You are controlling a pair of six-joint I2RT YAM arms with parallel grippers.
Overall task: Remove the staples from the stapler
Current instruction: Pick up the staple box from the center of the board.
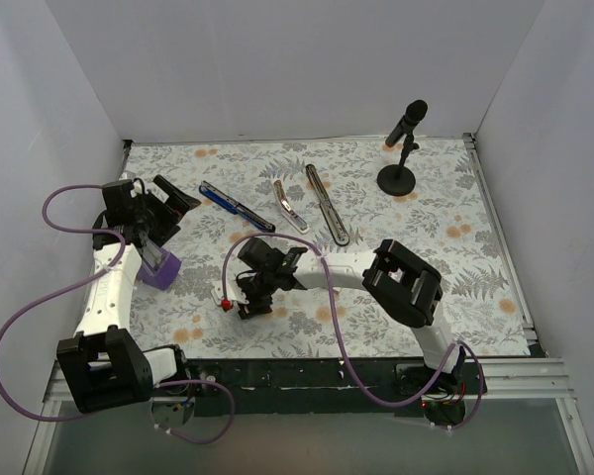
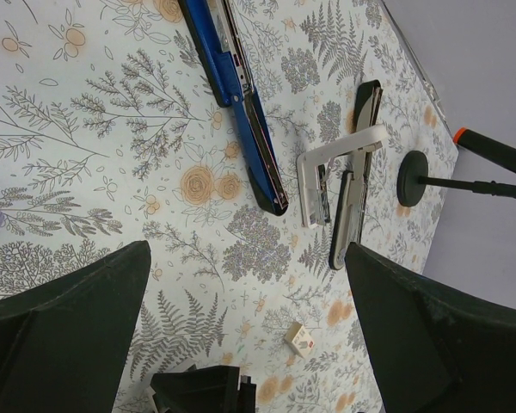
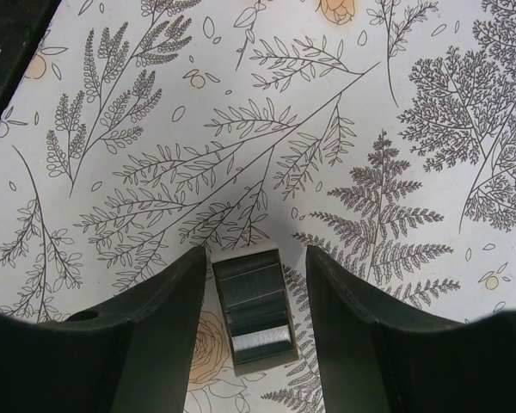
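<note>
One right claw [image 3: 251, 256] points down, straddling staples [image 3: 256, 315].

No readable text
Small white box [image 2: 301, 340] has a red mark, too small to read; stapler [image 2: 241, 103] markings illegible.

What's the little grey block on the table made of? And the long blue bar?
The little block looks like metal: dull silver-grey with fine ridges, like staples stuck in a strip. The blue bar looks like glossy painted metal or hard plastic, I can't tell which; the strip along it shines silver, so probably metal.
</note>
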